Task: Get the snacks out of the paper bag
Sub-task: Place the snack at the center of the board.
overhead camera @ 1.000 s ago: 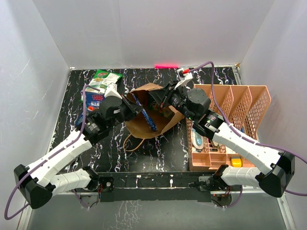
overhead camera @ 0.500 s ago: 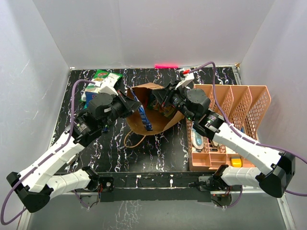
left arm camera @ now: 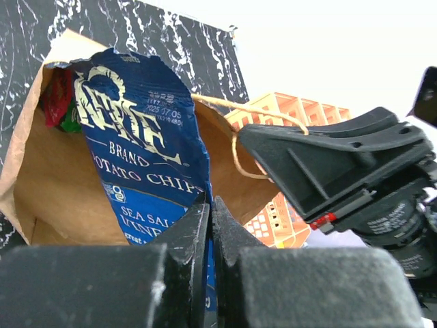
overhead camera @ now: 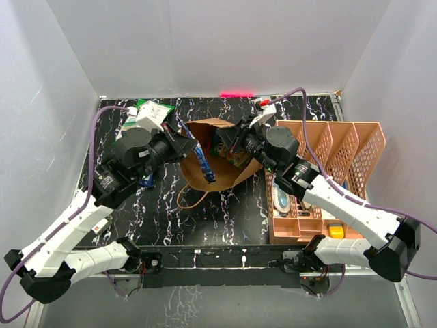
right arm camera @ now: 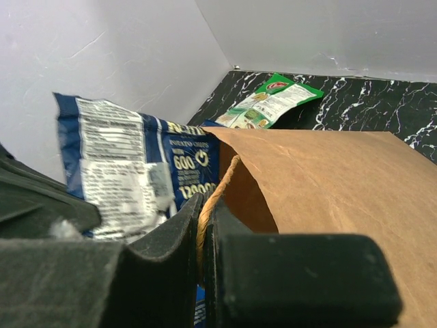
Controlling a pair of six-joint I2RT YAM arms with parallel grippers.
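With the left arm stretched to the paper bag (overhead camera: 220, 179), the left gripper (left arm camera: 210, 205) clamped the blue packet (left arm camera: 136, 150), which lay crosswise to its fingers, while the right gripper (right arm camera: 203, 205) pinched the twine handle (right arm camera: 220, 183).

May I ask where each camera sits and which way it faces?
Top external: overhead behind the robot, looking down at black marbled table; both arms show.
Left wrist: faces left claw shut on blue foil crisp packet.
Right wrist: faces right claw shut on brown kraft paper bag.
Both wrist views share packet and bag.

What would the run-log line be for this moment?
left gripper: shut on blue potato chips packet at bag mouth | right gripper: shut on paper bag's twine handle | green-white packet: on table
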